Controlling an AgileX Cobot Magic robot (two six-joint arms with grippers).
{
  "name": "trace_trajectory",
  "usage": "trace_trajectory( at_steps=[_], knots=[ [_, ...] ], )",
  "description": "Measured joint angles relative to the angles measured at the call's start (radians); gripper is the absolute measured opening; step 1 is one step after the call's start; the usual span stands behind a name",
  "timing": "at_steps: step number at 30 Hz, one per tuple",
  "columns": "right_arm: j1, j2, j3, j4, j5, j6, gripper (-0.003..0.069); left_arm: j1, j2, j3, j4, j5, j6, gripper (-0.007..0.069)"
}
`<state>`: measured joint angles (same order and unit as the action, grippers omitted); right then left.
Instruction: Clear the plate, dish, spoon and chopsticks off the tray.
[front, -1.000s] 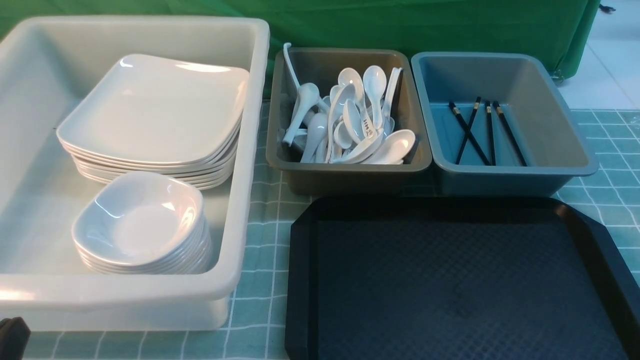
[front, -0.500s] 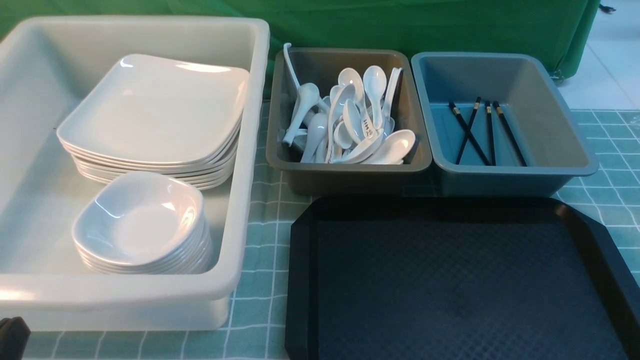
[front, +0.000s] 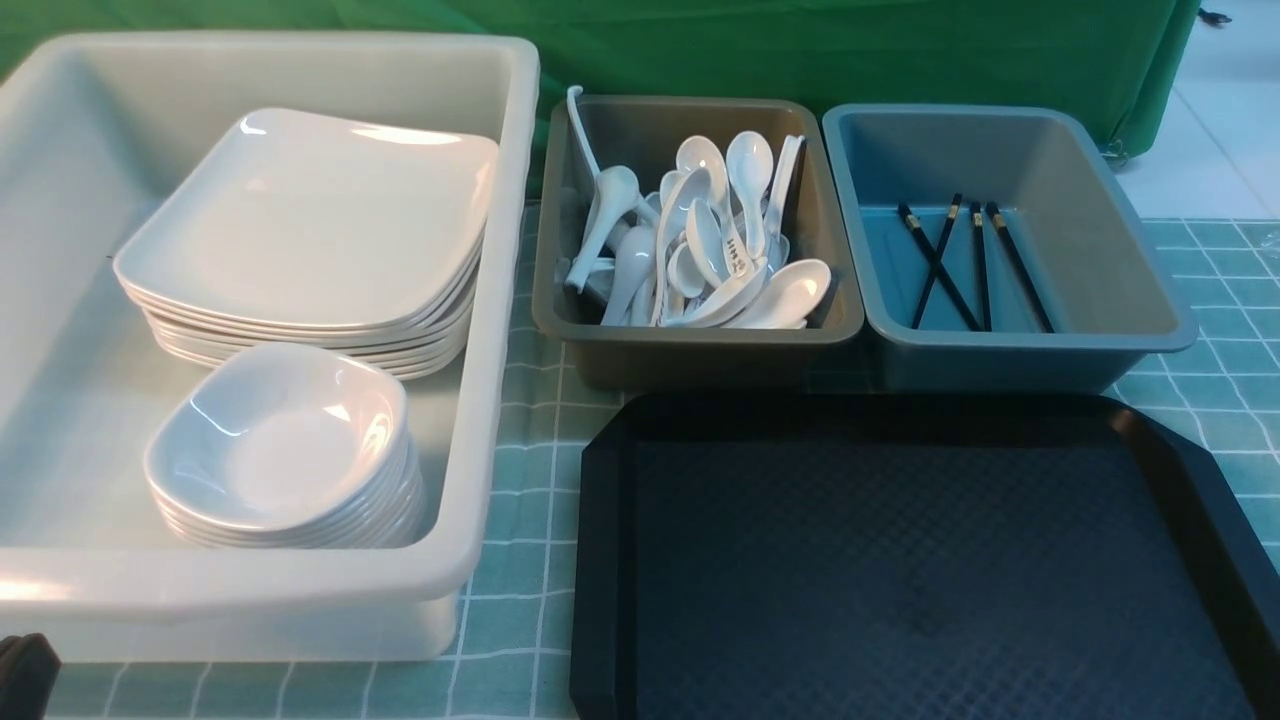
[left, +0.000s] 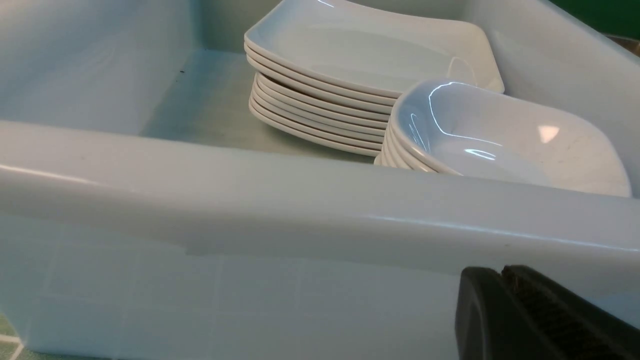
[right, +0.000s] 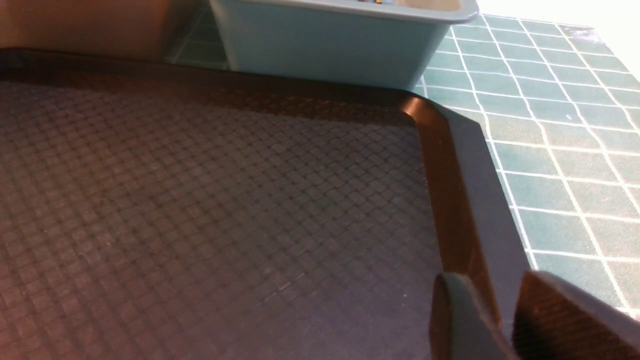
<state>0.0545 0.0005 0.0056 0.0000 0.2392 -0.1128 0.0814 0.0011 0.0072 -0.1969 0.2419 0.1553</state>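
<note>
**Tray bare, tableware sorted into tubs**

Nearest the robot, black tray (front: 900, 560), rectangular with cut-off corners, raised rim and diamond-textured floor, carrying nothing. Right gripper (right: 505, 320) low over the tray's rim near one corner, jaws slightly parted, a narrow gap between them, holding nothing. Left gripper (left: 502, 300) just outside the near wall of the white tub (front: 300, 590), fingers pressed together, empty. Inside that tub, small glossy dish (front: 280, 435) atop its stack, touching the stack behind it topped by the wide square plate (front: 310, 220). Farther back, plain white spoon (front: 790, 293) at the front of the heap in the grey tub (front: 700, 345). Beside it, black gold-banded chopsticks (front: 970, 265) flat in the blue tub (front: 1030, 355). All on a green checked cloth (front: 530, 400).
</note>
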Motion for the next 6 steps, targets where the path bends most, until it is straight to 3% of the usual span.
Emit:
trace_trajectory(
  at_steps=[6],
  knots=[
    [0.0,0.0,0.0,0.0,0.0,0.0,0.0233,0.0,0.0,0.0,0.0,0.0,0.0,0.0013]
  ],
)
